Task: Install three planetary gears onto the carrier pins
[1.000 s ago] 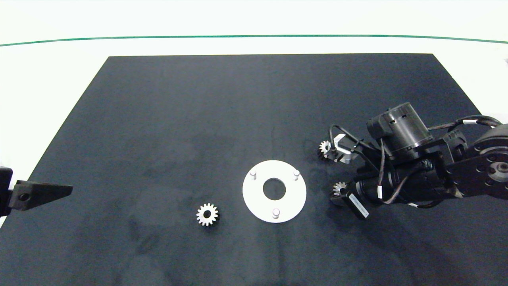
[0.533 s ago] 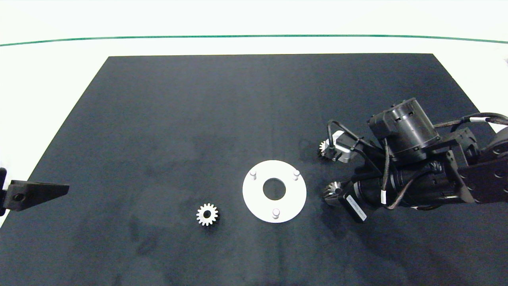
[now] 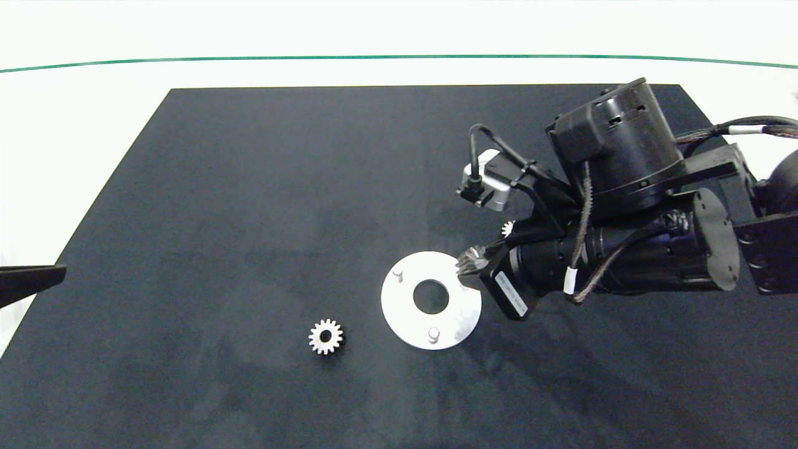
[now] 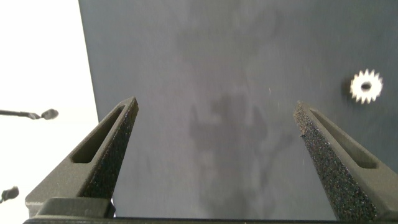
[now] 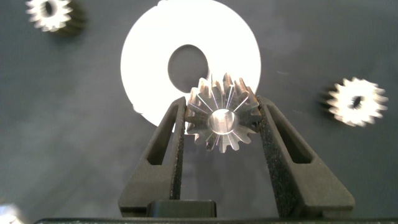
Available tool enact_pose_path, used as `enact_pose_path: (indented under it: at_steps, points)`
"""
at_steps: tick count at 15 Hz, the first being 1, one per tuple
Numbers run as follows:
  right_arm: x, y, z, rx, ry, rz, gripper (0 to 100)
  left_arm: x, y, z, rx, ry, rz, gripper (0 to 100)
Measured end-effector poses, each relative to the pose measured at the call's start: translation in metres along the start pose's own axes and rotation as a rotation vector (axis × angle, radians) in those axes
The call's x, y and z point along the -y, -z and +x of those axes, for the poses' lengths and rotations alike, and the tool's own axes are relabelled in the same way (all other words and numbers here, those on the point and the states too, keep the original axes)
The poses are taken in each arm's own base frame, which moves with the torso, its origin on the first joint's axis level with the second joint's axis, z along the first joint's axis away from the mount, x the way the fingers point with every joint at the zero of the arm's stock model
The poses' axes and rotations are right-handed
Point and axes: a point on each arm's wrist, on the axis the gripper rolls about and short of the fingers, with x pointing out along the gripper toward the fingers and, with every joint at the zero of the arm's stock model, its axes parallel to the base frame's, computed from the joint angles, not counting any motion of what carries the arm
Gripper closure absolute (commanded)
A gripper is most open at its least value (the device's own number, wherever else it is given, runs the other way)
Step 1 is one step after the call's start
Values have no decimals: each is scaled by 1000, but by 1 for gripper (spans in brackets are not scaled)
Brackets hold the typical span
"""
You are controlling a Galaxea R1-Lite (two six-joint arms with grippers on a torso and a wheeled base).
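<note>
Surface (image 3: 93,112): white, with a thin green line running across its far part.
Mat (image 3: 280,187): large and dark, covering most of the surface; everything in play sits on or above it.
Right arm (image 3: 629,249): reaches in from the right, its wrist held over the right part of the mat, raised off it.
White disc (image 3: 399,312): flat and round with a large centre hole, lying near the middle of the mat; two carrier pins (image 3: 434,335) show bare, the far-right one is hidden under the right end effector.
Right end effector (image 5: 222,121): clenched on a planetary gear (image 5: 222,121), its two fingers (image 5: 176,134) pressing opposite sides of the teeth; it hovers over the disc's far-right edge, gear bore facing the wrist camera.
Left end effector (image 4: 214,127): released, fingers spread wide, rising at the mat's left edge, well apart from the disc.
Loose gear, left (image 3: 325,337): flat on the mat just left of the disc, on its near side.
Loose gear, right (image 3: 507,228): on the mat to the far right of the disc, mostly hidden under the right arm.
</note>
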Motion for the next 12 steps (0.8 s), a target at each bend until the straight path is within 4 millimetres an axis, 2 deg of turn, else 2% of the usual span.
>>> enact_pose_path:
  at_steps: [4,12]
  points:
    - [-25,-2,12,-54,-66,-51,84,-1,1,-9,46,-10,-8,0]
    - [-41,9,20,-134,-106,-76,84,-1,2,-11,51,-11,-7,0]
